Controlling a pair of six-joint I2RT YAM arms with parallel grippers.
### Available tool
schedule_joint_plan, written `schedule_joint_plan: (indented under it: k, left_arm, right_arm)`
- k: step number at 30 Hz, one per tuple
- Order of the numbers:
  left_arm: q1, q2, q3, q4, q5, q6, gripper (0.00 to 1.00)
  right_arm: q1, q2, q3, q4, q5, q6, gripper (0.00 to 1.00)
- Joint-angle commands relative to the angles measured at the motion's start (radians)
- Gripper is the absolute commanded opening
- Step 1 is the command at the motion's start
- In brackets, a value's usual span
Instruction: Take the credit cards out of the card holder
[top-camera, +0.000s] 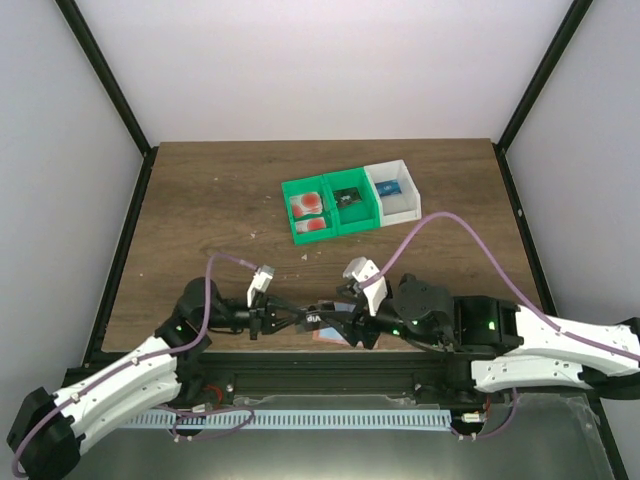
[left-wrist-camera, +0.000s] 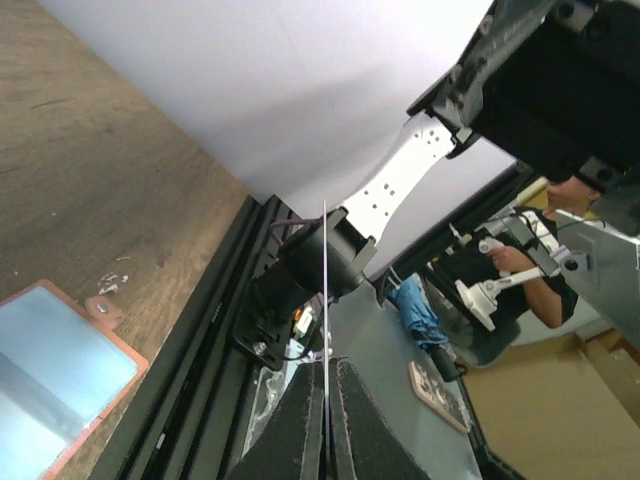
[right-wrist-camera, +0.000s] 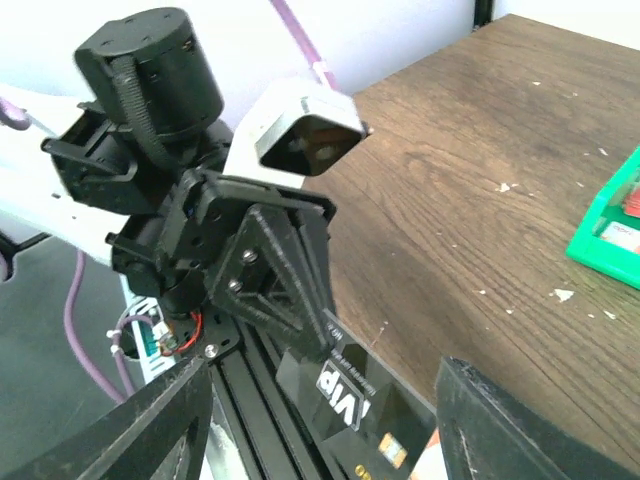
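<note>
Brown wooden table. Far side: green plastic bins, with white plastic bin touching their right end; small blue item inside it.

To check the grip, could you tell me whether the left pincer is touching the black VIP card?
Touching: the right wrist view shows the left pincer closed on the black VIP card.

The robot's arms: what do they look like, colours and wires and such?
The left arm and right arm have white shells between black joints, with small green lights. A purple cable loops along each. The left claw and right claw are black, two-fingered, each with a whitish camera box at the wrist.
</note>
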Motion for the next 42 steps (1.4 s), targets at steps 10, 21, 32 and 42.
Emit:
schedule_joint_plan:
  k: [10,21,32,42]
  left_arm:
    - [0.003,-0.081,-0.185,0.484,-0.414,-0.414,0.0]
    - [-0.002,-0.068,-0.17,0.548,-0.451,-0.493,0.0]
    - [-0.009,-0.062,-0.173,0.568,-0.378,-0.537,0.03]
    - [-0.007,-0.124,-0.069,0.235,-0.044,-0.36,0.66]
  right_arm:
    - [-0.038,-0.175,-0.478,0.822,0.133,0.479,0.61]
    - [-0.038,0.188,-0.408,1.05,0.148,0.774,0.59]
    - [-0.074,0.228,-0.379,1.13,0.1,0.653,0.07]
    - [-0.261,0.007,-0.439,0.715,-0.517,0.412,0.0]
